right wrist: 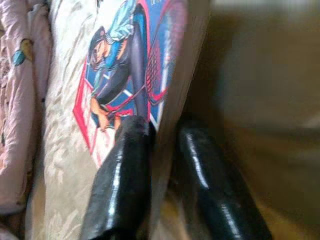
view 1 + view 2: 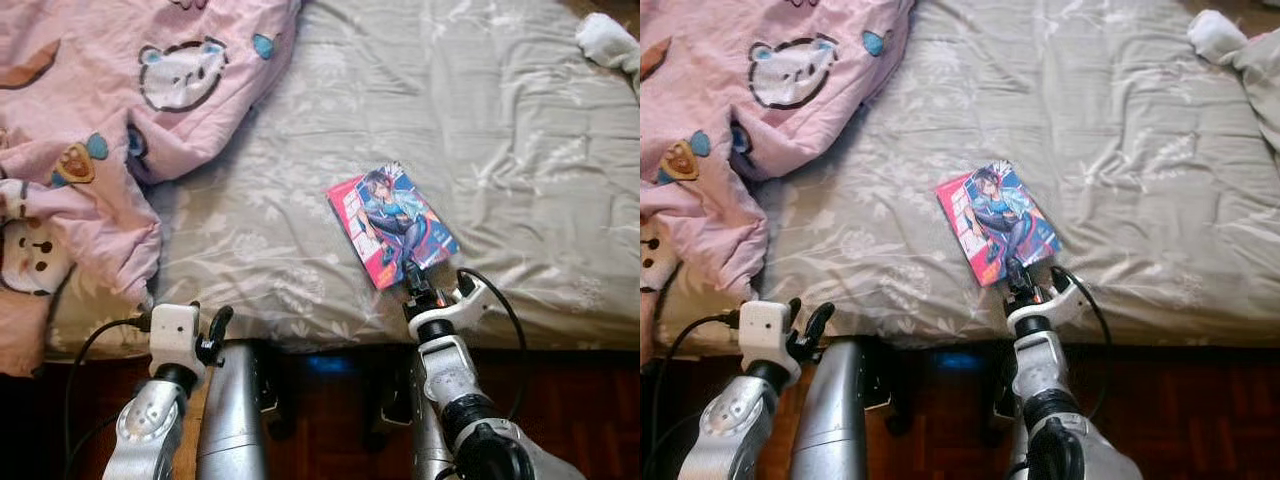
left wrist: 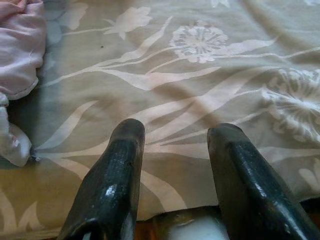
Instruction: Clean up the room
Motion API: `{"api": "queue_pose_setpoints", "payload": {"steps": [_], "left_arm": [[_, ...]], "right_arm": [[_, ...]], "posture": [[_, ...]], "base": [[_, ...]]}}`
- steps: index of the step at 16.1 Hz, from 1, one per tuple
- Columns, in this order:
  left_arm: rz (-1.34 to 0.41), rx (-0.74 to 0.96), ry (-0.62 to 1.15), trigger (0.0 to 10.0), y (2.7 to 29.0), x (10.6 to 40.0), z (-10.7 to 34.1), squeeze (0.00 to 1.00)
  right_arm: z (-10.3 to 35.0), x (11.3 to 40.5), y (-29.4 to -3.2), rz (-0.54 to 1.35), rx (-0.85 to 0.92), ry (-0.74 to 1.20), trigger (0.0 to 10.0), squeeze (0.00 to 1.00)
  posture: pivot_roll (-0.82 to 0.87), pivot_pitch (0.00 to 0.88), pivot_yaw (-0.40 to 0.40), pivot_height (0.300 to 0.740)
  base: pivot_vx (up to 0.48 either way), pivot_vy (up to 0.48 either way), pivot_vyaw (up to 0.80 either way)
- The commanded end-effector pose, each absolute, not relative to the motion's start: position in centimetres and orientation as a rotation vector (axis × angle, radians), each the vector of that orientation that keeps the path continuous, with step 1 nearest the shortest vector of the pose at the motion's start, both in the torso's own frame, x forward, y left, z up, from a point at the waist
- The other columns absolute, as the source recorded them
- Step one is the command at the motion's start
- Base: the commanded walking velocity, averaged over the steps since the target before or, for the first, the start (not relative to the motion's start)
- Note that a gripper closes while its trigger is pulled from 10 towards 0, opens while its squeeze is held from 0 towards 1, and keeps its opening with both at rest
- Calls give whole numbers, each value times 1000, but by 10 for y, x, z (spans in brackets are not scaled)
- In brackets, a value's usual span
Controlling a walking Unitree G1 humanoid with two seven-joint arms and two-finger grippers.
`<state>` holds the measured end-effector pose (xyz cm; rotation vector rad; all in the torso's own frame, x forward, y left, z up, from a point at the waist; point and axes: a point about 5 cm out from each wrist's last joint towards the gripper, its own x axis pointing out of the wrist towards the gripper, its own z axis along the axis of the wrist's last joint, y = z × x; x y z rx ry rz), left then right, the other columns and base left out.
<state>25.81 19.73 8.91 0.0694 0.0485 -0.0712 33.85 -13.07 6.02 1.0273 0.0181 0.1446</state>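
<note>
Right end effector is pinching comic book by its near edge on bed; left end effector is idling open, empty. Thin grip w/ little overlap, so book may be slipping on lift.

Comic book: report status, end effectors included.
Right end effector shut on comic book, near edge pinched, book lying on floral bedsheet. Left end effector open, idle at bed edge. Pink blanket left, clear of book.

You're looking at a bed in a grey floral sheet — a pink bear-print blanket bunched at its left, a comic book near the front edge.
</note>
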Motion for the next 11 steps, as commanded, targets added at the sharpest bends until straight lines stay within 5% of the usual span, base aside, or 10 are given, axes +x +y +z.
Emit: {"api": "queue_pose_setpoints", "payload": {"steps": [1,4,10,11], "left_arm": [[-58,91,104,10000,201,249,75,0],[-34,84,64,10000,201,274,76,0],[11,46,54,10000,199,288,67,0],[24,24,56,10000,200,288,65,0]], "right_arm": [[49,330,-129,140,1018,50,0,0],[53,318,-167,20,739,-70,0,0],[79,314,-187,-29,321,-179,0,0],[78,313,-187,-38,261,-164,8431,0]], "posture": [[194,463,52,587],[152,361,23,587],[107,262,-17,587],[99,252,-23,587]], "base": [[0,0,0],[0,0,0],[0,0,0],[0,0,0]]}}
